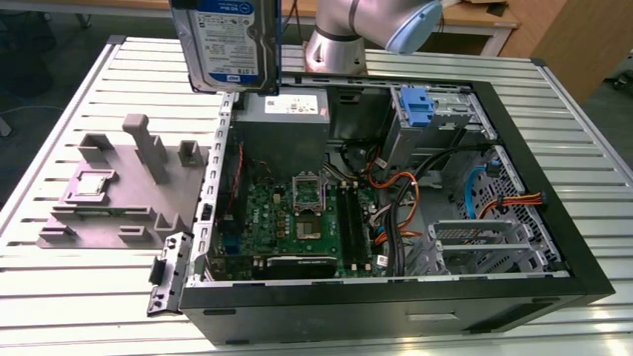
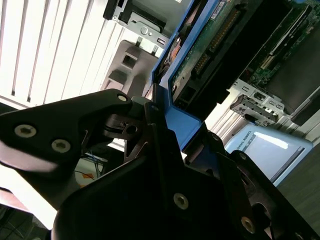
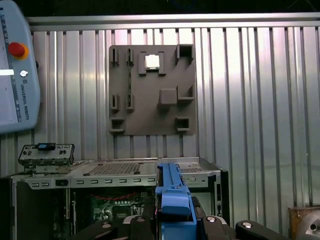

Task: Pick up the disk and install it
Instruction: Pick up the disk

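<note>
Progress: pick-up done, w/ disk (image 1: 225, 44) hanging clear of the table (image 1: 89, 311). Install not yet done, disk sitting in no bay.
Disk pos: hovering at upper left of the exterior view, above the far rim of the open PC case (image 1: 396, 308), approx over the power supply (image 1: 287, 111). Standing on edge, label side facing that cam. Green circuit side showing in second wrist view (image 2: 215, 45).
Gripper: pinching the disk's blue carrier edge, black fingers (image 2: 125, 107) pressing on either side. Carrier running out from between them in first wrist view (image 3: 172, 220).
Arm: rising at top centre of the exterior view (image 1: 342, 37), behind the case. Prob. pointing wrist straight down, judging by first wrist view looking down onto case and table.
Bays: metal cage (image 1: 485, 237) at lower right inside the case looking empty. Blue-handled bay (image 1: 416, 107) at upper right.
Other: grey fixture block (image 1: 118, 193) lying on the table, left of the case, well apart from the disk.
</note>
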Controlling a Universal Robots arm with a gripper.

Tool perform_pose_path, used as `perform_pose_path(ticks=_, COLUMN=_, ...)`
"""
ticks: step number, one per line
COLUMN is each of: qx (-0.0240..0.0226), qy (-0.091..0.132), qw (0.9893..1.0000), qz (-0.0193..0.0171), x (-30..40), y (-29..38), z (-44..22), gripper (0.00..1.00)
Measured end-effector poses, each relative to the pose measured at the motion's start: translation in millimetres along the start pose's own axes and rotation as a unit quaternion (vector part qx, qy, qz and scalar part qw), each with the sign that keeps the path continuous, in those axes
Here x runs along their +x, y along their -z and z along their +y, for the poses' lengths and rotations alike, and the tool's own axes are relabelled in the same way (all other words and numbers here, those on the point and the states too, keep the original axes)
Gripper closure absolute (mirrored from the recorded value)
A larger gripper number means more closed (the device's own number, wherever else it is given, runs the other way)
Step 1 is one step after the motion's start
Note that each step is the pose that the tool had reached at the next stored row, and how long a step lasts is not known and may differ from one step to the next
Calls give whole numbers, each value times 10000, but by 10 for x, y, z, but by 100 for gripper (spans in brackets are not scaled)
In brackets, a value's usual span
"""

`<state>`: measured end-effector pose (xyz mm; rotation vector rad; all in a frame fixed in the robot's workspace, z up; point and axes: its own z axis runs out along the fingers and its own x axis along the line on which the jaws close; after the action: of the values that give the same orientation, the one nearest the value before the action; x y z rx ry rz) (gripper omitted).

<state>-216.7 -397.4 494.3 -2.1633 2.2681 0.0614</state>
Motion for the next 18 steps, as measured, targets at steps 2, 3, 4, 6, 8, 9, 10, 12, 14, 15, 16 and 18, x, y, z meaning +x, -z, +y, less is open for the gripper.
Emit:
perform_pose_path(ticks=2, qx=0, qy=0, qw=10000, qz=-1, x=-1, y=0, z=-28, gripper=63)
perform_pose_path(ticks=3, qx=0, qy=0, qw=10000, qz=0, x=-2, y=1, z=-42, gripper=63)
perform_pose_path(ticks=4, qx=0, qy=0, qw=10000, qz=0, x=-2, y=1, z=-56, gripper=63)
perform_pose_path(ticks=6, qx=0, qy=0, qw=10000, qz=0, x=-4, y=1, z=-86, gripper=63)
perform_pose_path(ticks=8, qx=0, qy=0, qw=10000, qz=0, x=-6, y=3, z=-114, gripper=63)
perform_pose_path(ticks=9, qx=0, qy=0, qw=10000, qz=0, x=-6, y=3, z=-128, gripper=63)
perform_pose_path(ticks=10, qx=0, qy=0, qw=10000, qz=0, x=-7, y=3, z=-142, gripper=63)
perform_pose_path(ticks=12, qx=0, qy=0, qw=10000, qz=0, x=-8, y=3, z=-171, gripper=63)
perform_pose_path(ticks=14, qx=0, qy=0, qw=10000, qz=0, x=-10, y=4, z=-199, gripper=63)
perform_pose_path(ticks=15, qx=0, qy=0, qw=10000, qz=0, x=-10, y=5, z=-214, gripper=63)
perform_pose_path(ticks=16, qx=0, qy=0, qw=10000, qz=0, x=-11, y=5, z=-228, gripper=63)
perform_pose_path(ticks=18, qx=0, qy=0, qw=10000, qz=0, x=-12, y=6, z=-257, gripper=63)
